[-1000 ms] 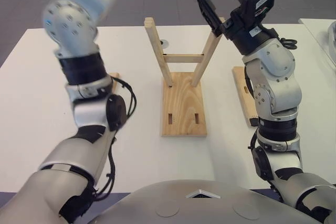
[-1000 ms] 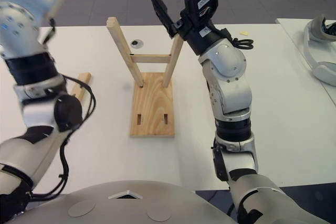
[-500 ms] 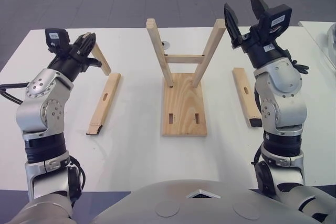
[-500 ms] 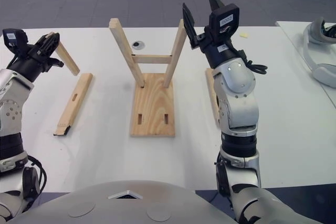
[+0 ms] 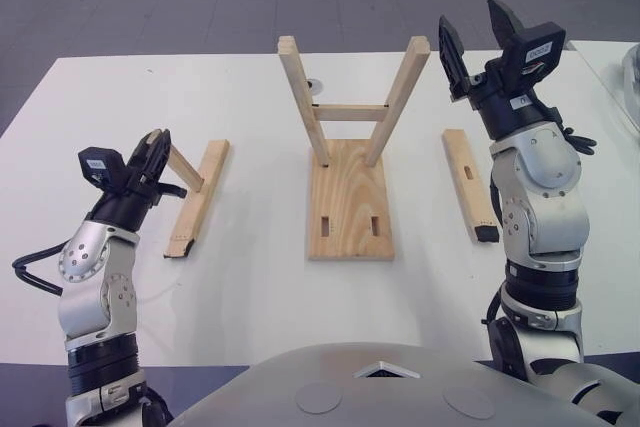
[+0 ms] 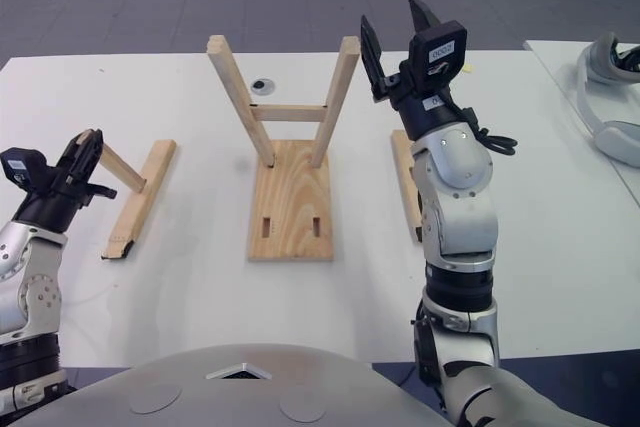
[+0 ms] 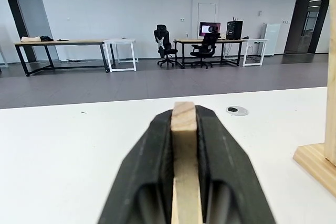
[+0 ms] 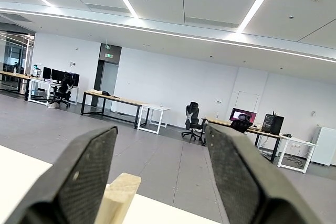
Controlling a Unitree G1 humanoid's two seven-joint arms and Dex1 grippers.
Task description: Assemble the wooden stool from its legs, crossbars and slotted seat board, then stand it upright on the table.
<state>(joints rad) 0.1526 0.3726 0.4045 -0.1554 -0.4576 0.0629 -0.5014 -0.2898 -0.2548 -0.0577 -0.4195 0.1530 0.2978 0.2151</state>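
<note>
Seat board (image 5: 349, 209) lying flat, leg frame (image 5: 350, 110) standing in it, left gripper (image 5: 158, 143) left of the board pinching a crossbar (image 5: 188, 171), left wrist view showing its end clamped between black fingers (image 7: 152, 156), right gripper (image 5: 471, 17) spread wide beside the frame's top.

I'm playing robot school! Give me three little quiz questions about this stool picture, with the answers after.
1. True or false: the right gripper is shut.
2. How many empty slots show in the seat board? A) one B) two C) four
3. Fill in: the left gripper is shut on a short wooden ____.
Key: 1 false, it is open and holds nothing. 2 B. 3 crossbar.
</note>
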